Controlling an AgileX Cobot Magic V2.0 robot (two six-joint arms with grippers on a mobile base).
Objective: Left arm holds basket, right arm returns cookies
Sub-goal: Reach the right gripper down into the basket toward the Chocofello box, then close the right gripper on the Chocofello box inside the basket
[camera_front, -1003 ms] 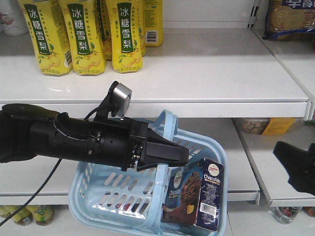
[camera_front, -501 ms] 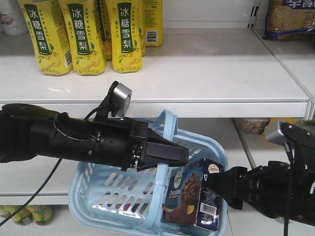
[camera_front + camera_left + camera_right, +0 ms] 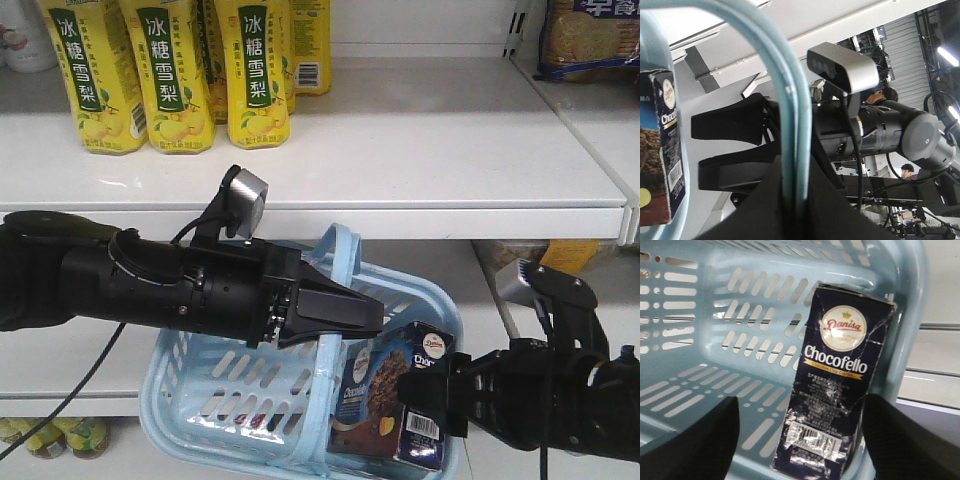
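A white shelf is running above and behind the basket, which is hanging tilted by its handle. The left arm is stretching across the basket from its left side, with the left gripper clamping that handle. The right arm is pointing into the basket's right end, the right gripper gaping wide on either side of the cookies, which are standing upright in the basket's right corner.

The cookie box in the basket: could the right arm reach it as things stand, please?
Probably yes: the open right gripper faces the cookie box, nothing between them inside the basket.
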